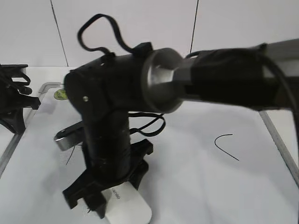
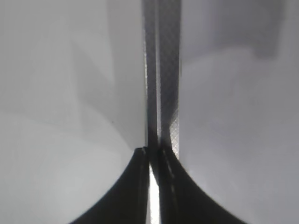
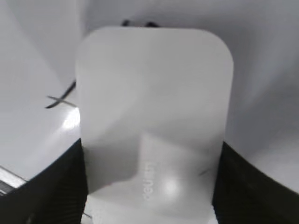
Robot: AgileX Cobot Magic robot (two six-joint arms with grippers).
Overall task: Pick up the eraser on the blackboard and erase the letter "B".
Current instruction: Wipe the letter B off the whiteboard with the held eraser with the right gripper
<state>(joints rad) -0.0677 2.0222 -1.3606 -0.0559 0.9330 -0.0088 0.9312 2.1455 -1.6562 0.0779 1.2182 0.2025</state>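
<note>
Right arm reaches across from 3 o'clock in the exterior view, wrist turned down over the blackboard (image 1: 205, 186), filling most of the frame. Right gripper (image 1: 110, 198) sits low at 6 o'clock, its black fingers (image 3: 51, 186) clamped on either long side of the eraser (image 3: 152, 116). In the right wrist view the eraser is a white rounded block running from bottom edge up toward 12 o'clock, small grey print near its lower middle, dark finger pads pressing its left and right flanks. Eraser's free end shows in the exterior view as a white rounded tip at the bottom edge, lying on or just above the board; contact cannot be told from this angle. Black marker strokes peek out beyond the eraser's far end at 12 o'clock and a crossed stroke lies at its 9 o'clock in the wrist view; probably parts of the letters, but too little shows to say which one. A curved letter "C" (image 1: 226, 146) is drawn on the board at 3 o'clock of the gripper, well apart. A green round sticker (image 1: 60, 94) sits near the board's far left corner, at 10 o'clock. Left gripper (image 1: 14, 100) rests at the left edge, over the board frame. Left wrist view shows its fingers (image 2: 140, 186) pressed together, a bright sliver between them, nothing held.
</note>
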